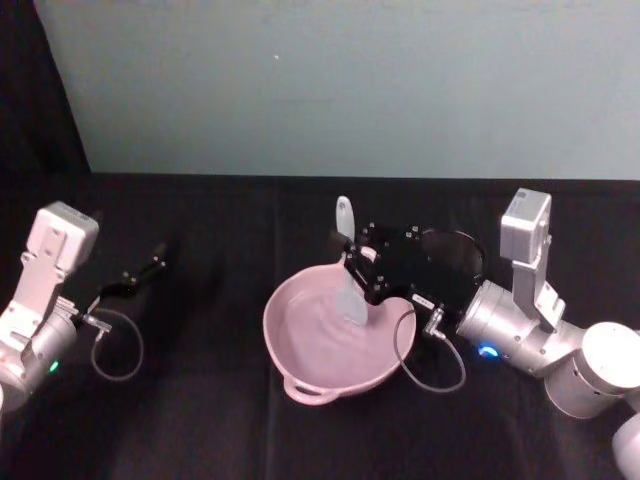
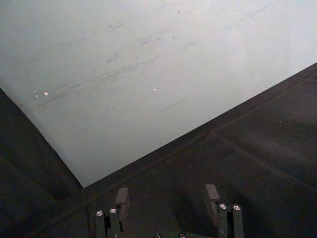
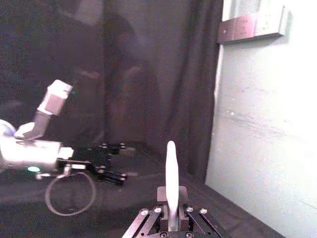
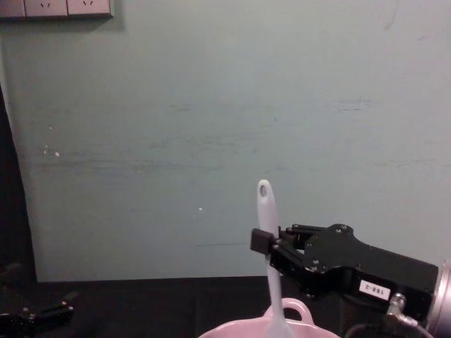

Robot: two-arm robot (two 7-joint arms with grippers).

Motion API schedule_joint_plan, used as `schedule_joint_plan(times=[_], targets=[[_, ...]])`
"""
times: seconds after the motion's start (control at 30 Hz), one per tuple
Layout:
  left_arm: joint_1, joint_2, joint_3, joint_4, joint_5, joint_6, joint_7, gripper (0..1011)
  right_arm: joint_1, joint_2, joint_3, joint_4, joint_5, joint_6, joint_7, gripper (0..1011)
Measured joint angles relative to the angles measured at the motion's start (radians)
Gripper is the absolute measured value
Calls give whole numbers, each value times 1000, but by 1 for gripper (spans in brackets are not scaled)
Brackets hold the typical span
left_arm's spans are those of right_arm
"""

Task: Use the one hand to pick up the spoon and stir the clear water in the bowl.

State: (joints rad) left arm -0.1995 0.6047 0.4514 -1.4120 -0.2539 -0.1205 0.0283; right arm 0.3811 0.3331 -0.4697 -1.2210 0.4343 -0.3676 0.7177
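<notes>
Found bowl (image 1: 290,372) nearest on the black table (image 1: 200,420), loop handle toward the robot, water inside. Saw spoon (image 4: 265,211) standing almost upright in it, broad head down in the water near the far right rim, holed end up. Noted right gripper (image 4: 266,243) reaching in from the right above the rim, jaws clamped on the spoon's handle about midway, one each side. Spotted a dark round cup (image 1: 458,250) just behind that gripper. Saw left gripper (image 2: 167,196) well apart at the left, low over the table, jaws apart. Ended at the pale wall (image 1: 350,90).
</notes>
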Motion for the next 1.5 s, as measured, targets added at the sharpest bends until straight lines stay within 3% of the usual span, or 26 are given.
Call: schedule_joint_plan(times=[0.17, 0.33, 0.6, 0.87, 1.1, 1.33, 1.5], targets=[[0, 0, 0, 0, 0, 0, 0, 1005, -25, 5, -16, -43, 14, 9, 21, 118], [0, 0, 0, 0, 0, 0, 0, 1005, -7, -19, -42, -20, 22, -2, 49, 118], [0, 0, 0, 0, 0, 0, 0, 1005, 87, -86, -74, 125, 8, -47, 73, 118], [0, 0, 0, 0, 0, 0, 0, 1005, 138, -107, -56, 211, -14, -78, 49, 118], [0, 0, 0, 0, 0, 0, 0, 1005, 114, -71, -27, 171, -35, -73, 9, 118], [0, 0, 0, 0, 0, 0, 0, 1005, 35, -22, -2, 53, -44, -41, -25, 118], [0, 0, 0, 0, 0, 0, 0, 1005, -13, -7, 3, -8, -23, -22, -24, 118]])
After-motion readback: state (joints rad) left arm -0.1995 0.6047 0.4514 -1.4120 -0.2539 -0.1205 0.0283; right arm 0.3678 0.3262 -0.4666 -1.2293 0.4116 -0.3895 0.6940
